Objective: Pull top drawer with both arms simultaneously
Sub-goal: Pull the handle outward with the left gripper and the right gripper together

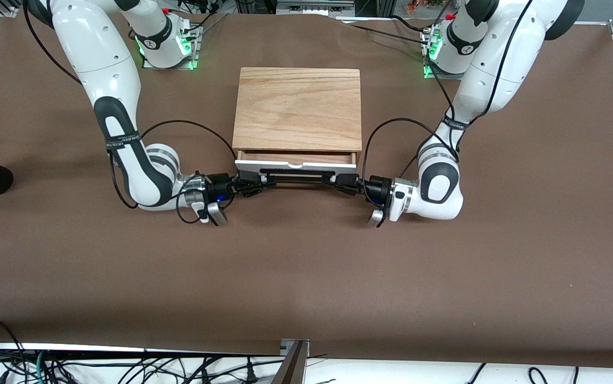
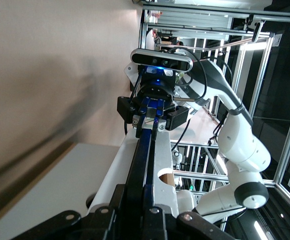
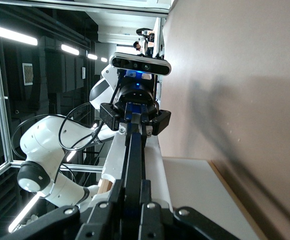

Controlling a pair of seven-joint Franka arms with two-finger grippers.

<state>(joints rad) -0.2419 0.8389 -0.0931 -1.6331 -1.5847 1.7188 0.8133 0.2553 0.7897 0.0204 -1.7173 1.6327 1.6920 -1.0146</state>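
Worktop (image 1: pixel 306 266): brown, carrying an oak-topped box (image 1: pixel 298 109) between the arms' bases.
Top drawer (image 1: pixel 296 166): slightly pulled out toward the front camera.
Left claw (image 1: pixel 345 181): pinching the black handle (image 1: pixel 298 178).
Right claw (image 1: pixel 250 184): pinching the handle's other end.

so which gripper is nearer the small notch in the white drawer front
Neither clearly: right gripper and left gripper each clamp one end of the long black bar handle, with the notch roughly midway.

Two arms (image 1: pixel 125 106) (image 1: pixel 477 80) showing, two grippers (image 1: pixel 250 184) (image 1: pixel 345 181), one top drawer (image 1: pixel 296 162) sitting in one wooden box (image 1: pixel 298 106) on one table (image 1: pixel 306 277).
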